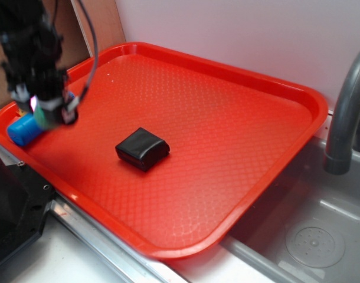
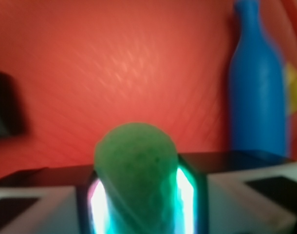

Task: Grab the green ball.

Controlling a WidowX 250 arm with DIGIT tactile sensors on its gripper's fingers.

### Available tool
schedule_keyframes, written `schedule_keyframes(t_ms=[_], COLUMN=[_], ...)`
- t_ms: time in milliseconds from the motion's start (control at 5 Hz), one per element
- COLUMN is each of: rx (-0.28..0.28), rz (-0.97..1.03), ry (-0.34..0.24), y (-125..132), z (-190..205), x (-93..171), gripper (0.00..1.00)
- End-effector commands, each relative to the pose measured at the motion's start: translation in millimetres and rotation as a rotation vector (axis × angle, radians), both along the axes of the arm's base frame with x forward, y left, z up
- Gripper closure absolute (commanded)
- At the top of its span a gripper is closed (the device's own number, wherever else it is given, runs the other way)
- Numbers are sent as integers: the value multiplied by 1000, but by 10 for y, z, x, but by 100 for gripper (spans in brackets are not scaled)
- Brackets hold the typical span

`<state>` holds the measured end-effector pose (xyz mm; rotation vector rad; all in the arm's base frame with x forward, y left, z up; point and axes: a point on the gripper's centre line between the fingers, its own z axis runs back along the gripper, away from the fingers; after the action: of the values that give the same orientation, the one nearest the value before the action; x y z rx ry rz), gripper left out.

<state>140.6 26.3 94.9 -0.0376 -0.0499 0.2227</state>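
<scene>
Red plastic tray lies beside a grey sink and faucet. On it sit one black pouch, mid-tray, and one blue bottle lying at the left rim. Over that corner the arm points down, its hand closed around the one green ball, pinched between lit fingers.

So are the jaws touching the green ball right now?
Touching. The wrist view shows the green ball squeezed between the gripper's jaws, both lit pads pressed against its sides with no gap.
</scene>
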Motion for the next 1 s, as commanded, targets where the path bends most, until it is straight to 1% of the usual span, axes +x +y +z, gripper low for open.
schedule_keyframes(t_ms=[0, 200, 400, 600, 800], rx=[0, 8, 1, 5, 42], rz=[-141, -172, -184, -181, -137], ry=[-33, -55, -64, -54, -56], y=[-205, -401, -464, -452, -383], z=[1048, 1303, 1383, 1220, 991], x=[387, 514, 663, 800, 891], gripper=[100, 100, 100, 100, 100])
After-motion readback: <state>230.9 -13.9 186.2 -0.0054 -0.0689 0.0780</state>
